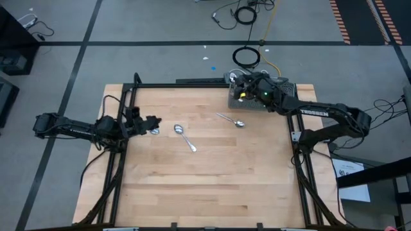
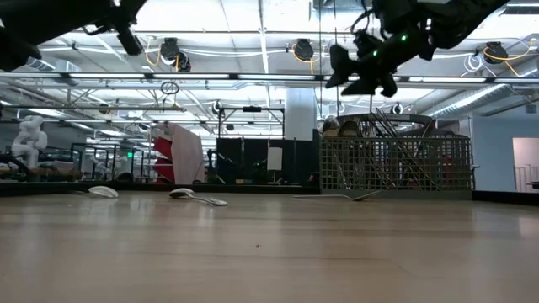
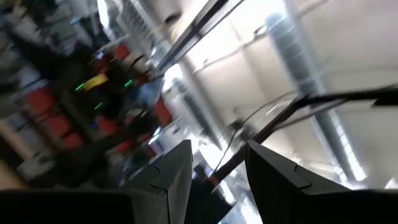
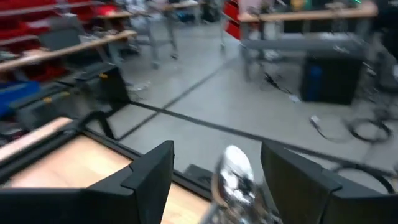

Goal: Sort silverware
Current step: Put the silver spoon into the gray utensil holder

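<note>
Three silver spoons lie flat on the wooden table: one at the left, one beside it, one toward the basket; they also show in the low view. More silverware stands in the grey wire-mesh basket at the table's far right. My right gripper hovers above the basket's left end, fingers apart, with a shiny spoon bowl between them. My left gripper is open and empty, raised just beyond the left spoon. My right gripper has the spoon's bowl standing upright between its two spread fingers, nearer one finger. A gap shows on each side of the bowl. The spoon's handle runs out of the picture's bottom, so I cannot tell whether the gripper touches it.
The table is bare wood from the middle to the near edge. Dark frame rails run along the left, right and far edges. Cables lie on the floor beyond the far edge.
</note>
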### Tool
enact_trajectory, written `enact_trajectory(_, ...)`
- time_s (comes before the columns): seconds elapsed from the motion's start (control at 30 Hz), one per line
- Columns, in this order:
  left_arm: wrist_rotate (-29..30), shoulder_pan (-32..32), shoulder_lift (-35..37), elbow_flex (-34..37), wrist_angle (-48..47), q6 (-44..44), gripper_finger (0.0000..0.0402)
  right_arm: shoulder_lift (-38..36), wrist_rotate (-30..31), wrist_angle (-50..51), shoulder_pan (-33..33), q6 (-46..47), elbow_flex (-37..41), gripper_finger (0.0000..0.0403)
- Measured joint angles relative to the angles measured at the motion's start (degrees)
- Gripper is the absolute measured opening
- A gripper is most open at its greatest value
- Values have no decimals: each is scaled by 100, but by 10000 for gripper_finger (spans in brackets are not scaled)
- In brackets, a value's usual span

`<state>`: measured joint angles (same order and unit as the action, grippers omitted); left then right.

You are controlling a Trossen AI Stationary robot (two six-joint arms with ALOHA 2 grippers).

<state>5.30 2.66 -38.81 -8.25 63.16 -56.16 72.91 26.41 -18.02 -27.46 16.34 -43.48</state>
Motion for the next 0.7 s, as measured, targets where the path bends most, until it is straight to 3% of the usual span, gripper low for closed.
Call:
enact_trajectory(0.17, -316, 0, 0, -170, -1442, 274, 155, -436, -799, -155, 149, -465, -4, 232)
enact_trajectory(0.43, -535, 2, -163, -1352, -5205, 1771, 155, -695, -2297, -572, 691, 55, -7, 231)
enact_trajectory(0.57, -598, 2, -499, -1972, -6122, 3227, 155, -487, -2524, -1422, 1164, 383, -7, 231)
enact_trajectory(0.7, -619, 4, -977, -2289, -6303, 4407, 155, -178, -2530, -2083, 1645, 472, -7, 231)
